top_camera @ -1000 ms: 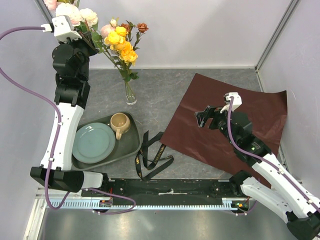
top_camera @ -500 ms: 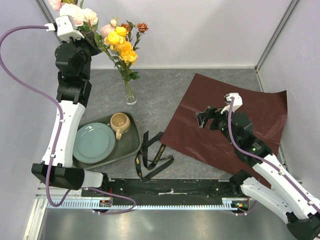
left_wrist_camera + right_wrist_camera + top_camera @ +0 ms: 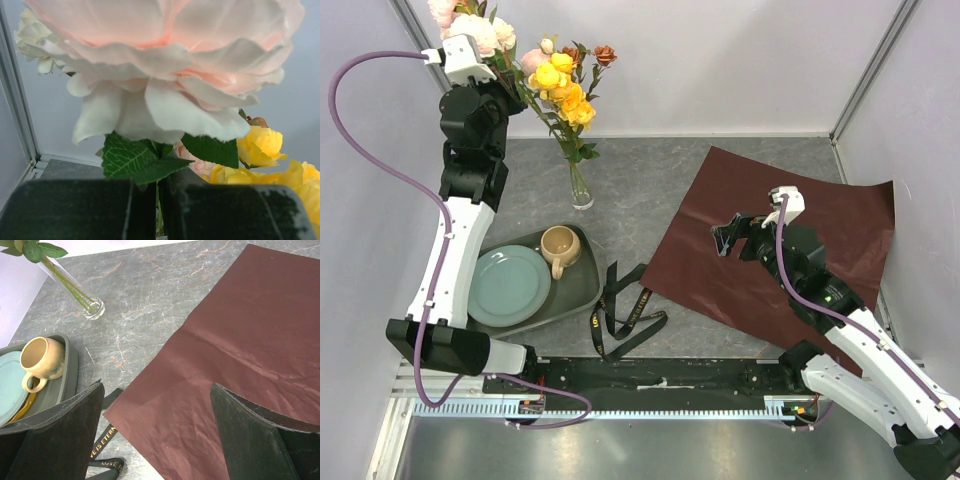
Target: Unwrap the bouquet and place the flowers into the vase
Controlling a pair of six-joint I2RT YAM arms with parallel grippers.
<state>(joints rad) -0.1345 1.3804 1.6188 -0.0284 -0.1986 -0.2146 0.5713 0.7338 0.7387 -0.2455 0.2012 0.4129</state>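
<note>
Glass sets the difficulty here: the narrow clear glass vase [image 3: 581, 188] stands on the grey stone-patterned table [image 3: 640, 180], just behind the dark green tray [image 3: 582, 285]. It already carries the yellow and rust-orange rose stems [image 3: 565, 90], which lean up and to the left. The left tool [image 3: 488, 68] is raised high at the back left corner. In its wrist view its fingers are pressed together on the thin green stem of the pale pink and cream rose spray [image 3: 160, 65], gripping just under the leaves. The stem already runs down into the vase.

My judgement is that the step in hand is shifting this spray to the right in the vase. To do it well, the spray only needs to be eased over. Brushing the yellow heads could tip so slim a vase, so the move wants to be slow. The pinch should let go only once the spray is settled in the glass.

The right tool [image 3: 725, 238] hangs with its fingers spread wide over the flat maroon paper sheet [image 3: 240, 330], pinching nothing. It is well apart from the vase and cannot steady it from there. The black ribbon with gold lettering [image 3: 625, 310] lies loose by the paper's near corner
</note>
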